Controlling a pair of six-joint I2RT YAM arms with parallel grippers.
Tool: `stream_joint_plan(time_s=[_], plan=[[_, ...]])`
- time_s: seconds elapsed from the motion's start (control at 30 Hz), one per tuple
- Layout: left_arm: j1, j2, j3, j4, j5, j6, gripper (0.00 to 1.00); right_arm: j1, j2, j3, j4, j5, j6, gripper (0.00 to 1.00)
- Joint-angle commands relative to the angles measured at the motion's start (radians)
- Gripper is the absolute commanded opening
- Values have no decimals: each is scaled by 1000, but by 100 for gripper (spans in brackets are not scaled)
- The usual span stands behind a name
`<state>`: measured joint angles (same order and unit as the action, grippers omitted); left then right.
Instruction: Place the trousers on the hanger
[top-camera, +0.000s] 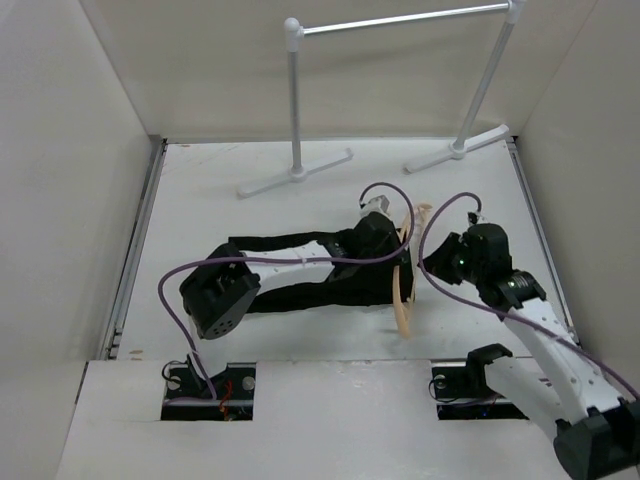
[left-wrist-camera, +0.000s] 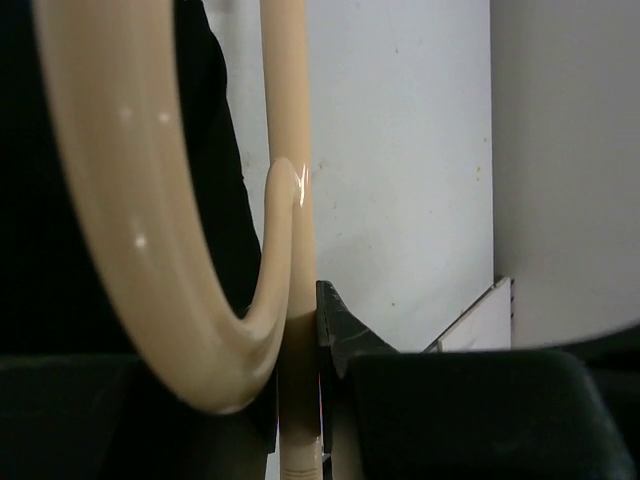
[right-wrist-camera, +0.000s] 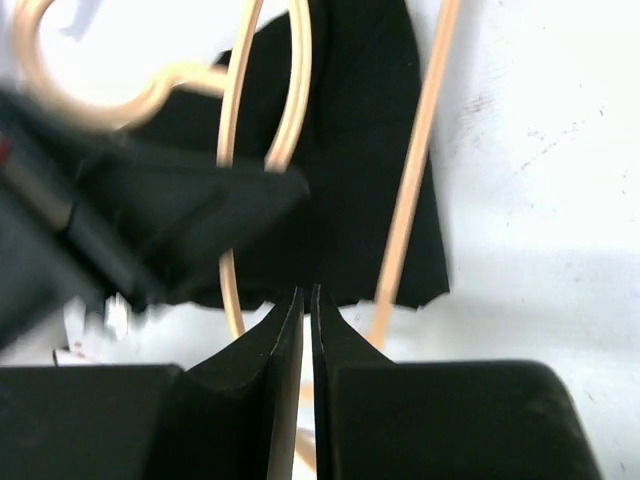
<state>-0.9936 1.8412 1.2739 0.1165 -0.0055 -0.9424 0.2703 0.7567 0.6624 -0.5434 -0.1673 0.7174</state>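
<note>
Black trousers (top-camera: 330, 290) lie flat on the white table (top-camera: 200, 200). Their two legs point left and their wider end lies to the right, near the middle of the table. At the far left, the bulky black elbow of the left arm (top-camera: 220, 295) hangs over the leg ends, and a purple cable (top-camera: 165, 290) loops beside it.

Further right, the left gripper (top-camera: 388, 235) sits over the wide end of the trousers. In its own wrist view its fingers (left-wrist-camera: 345, 345) are closed on a straight bar of the tan hanger (left-wrist-camera: 140, 200), with the curved part sweeping past on the left.

From above, the hanger (top-camera: 404, 290) stands tilted at the right edge of the trousers, held above the fabric. Its hook points back over the left gripper.

Just to the right of it is the right gripper (top-camera: 437, 262). In its wrist view the fingers (right-wrist-camera: 285, 340) are pressed almost together with only a thin slit between them. I cannot tell whether anything is caught there. Beyond them are the hanger's thin rods and a black corner of the trousers (right-wrist-camera: 360, 150).

A white rack (top-camera: 296, 100) stands at the back.
</note>
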Motion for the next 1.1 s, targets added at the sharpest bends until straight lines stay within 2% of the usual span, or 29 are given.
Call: stream_joint_plan(time_s=[0.0, 0.23, 0.4, 0.57, 0.77, 0.87, 0.93, 1.0, 1.07], plan=[[-43, -8, -48, 198, -54, -91, 0, -4, 96, -23, 176, 26, 28, 14], [-49, 23, -128, 242, -149, -153, 0, -53, 325, -47, 358, 12, 39, 17], [-64, 33, -157, 252, -177, -177, 0, -82, 441, -43, 422, 31, 39, 34], [-66, 36, -177, 264, -183, -187, 0, -78, 535, -29, 486, 6, 37, 41], [-75, 59, -177, 270, -169, -197, 0, -76, 616, -14, 514, -11, 34, 55], [-73, 59, -177, 267, -169, -199, 0, -62, 654, -20, 537, -26, 43, 54], [-73, 59, -180, 264, -172, -199, 0, -58, 685, -20, 545, -38, 51, 45], [-72, 58, -183, 262, -175, -199, 0, -50, 699, -12, 554, -54, 53, 42], [-72, 56, -186, 262, -177, -199, 0, -44, 702, 2, 547, -67, 56, 31]])
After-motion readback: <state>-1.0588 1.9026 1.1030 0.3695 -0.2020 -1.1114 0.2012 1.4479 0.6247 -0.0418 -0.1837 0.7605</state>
